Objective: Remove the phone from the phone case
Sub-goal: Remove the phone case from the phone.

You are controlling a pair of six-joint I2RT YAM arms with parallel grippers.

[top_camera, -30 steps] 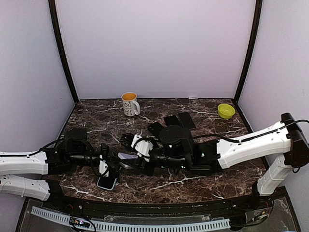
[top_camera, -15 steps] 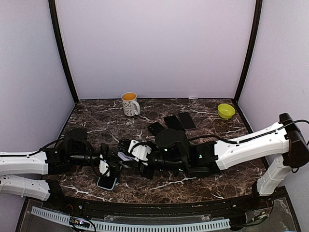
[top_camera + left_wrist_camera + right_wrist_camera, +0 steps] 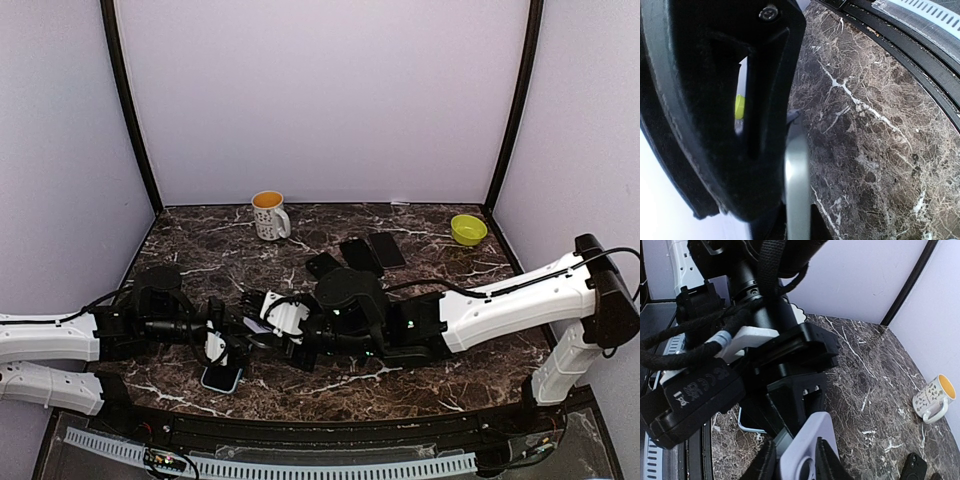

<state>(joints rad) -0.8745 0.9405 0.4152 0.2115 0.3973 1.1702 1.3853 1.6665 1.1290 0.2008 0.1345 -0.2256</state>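
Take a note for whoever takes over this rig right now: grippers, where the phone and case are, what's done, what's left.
Left gripper: shut on a thin grey edge; phone or case, cannot tell.
Right gripper: fingers closing on the lavender phone case, held up between the two grippers.
A dark slab with a pale blue rim lies on the table below the left gripper; maybe a phone, unclear.
Done: left arm has a grip, right is still closing. Left: check that the phone is free of the case; if not, pull them apart and set both down.
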